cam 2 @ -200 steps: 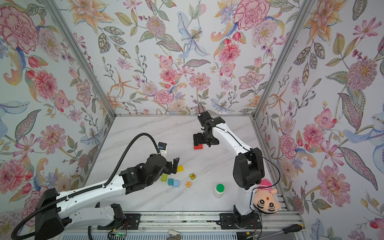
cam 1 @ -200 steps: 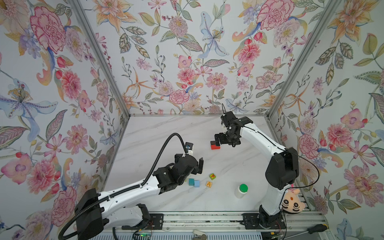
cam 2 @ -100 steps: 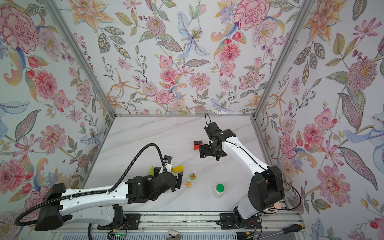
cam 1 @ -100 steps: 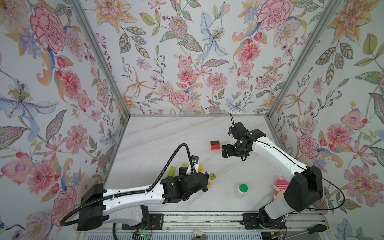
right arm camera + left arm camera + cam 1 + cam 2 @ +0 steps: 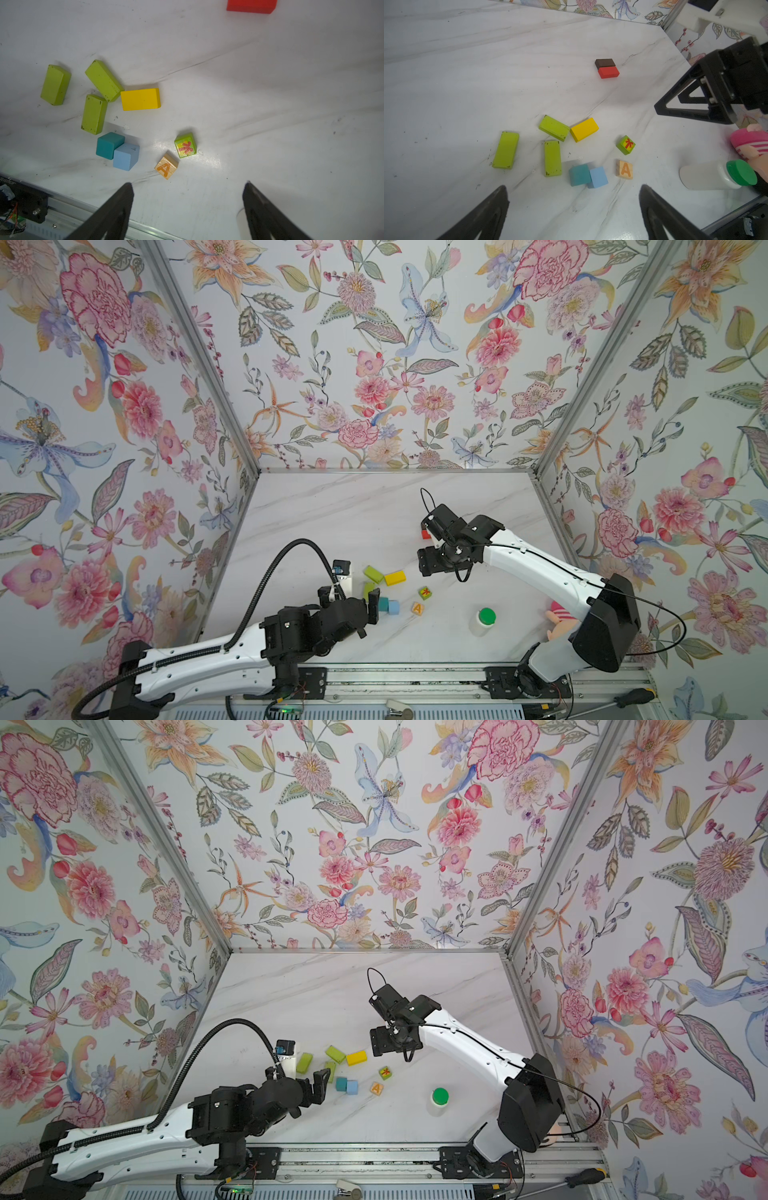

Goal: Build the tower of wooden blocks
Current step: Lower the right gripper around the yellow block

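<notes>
The wood blocks lie flat on the white marbled worktop (image 5: 332, 510), none resting on another. In both top views the main group sits low in the frame, near the centre. It comprises three lime-green oblongs (image 5: 505, 149) (image 5: 554, 127) (image 5: 552, 158), with a yellow block (image 5: 584, 129) touching a corner of the middle one. A teal cube (image 5: 579, 174) and a light-blue cube (image 5: 598, 176) touch each other. The green red-marked cube (image 5: 625, 144) and the "A" cube (image 5: 624, 169) stand apart, just right of these. A red block (image 5: 608, 72) and a brown block (image 5: 605, 62) lie side by side, touching, well apart from the group and higher in the frame. The left gripper (image 5: 573, 188) is held well above the worktop, left of the teal cube in the top views; its fingers (image 5: 492, 209) are spread wide and grip nothing. The right gripper (image 5: 188, 184) sits right of centre, near the red block; its fingers (image 5: 116, 212) are apart and grip nothing. A white bottle (image 5: 484, 620) and a plush doll (image 5: 557, 614) occupy the lower right.
</notes>
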